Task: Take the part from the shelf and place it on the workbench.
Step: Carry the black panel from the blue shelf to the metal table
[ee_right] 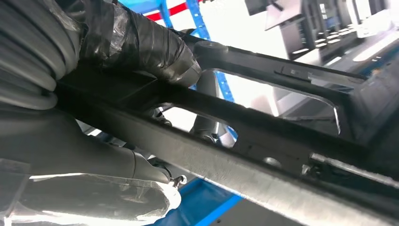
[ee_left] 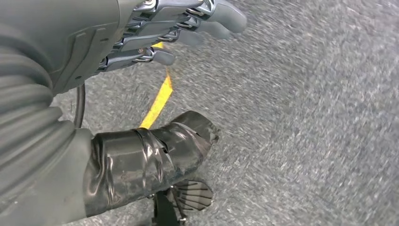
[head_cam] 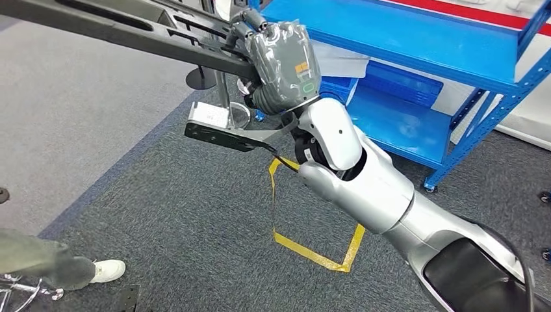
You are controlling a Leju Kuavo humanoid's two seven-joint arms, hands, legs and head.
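Right arm [head_cam: 383,195] fills the near foreground of your head view, reaching up and forward from lower right. At its end the right hand [head_cam: 281,65] is clenched around a long dark part [head_cam: 117,29], a flat frame-like bar with cut-outs. In the right wrist view the taped thumb [ee_right: 141,44] wraps over one rail of the part [ee_right: 244,136] and the other fingers [ee_right: 94,157] close from the opposite side, so it reads as a full wrap, not a pinch.

The part is off the blue shelf [head_cam: 416,39], held in the air over the grey carpet [head_cam: 182,221], most of its length running out toward the left side of the head view.

Left hand [ee_left: 179,28] hangs over the carpet with fingers apart and slightly curled, holding nothing and touching nothing. Yellow floor tape [head_cam: 312,250] lies below.

My read: pick is done, you're in the carry step. No workbench visible, so next move probably means turning or walking to find it. Grasp sits near 1 end, so expect leverage on the wrist; keep the swing slow and watch the person's foot [head_cam: 107,270] at lower left.
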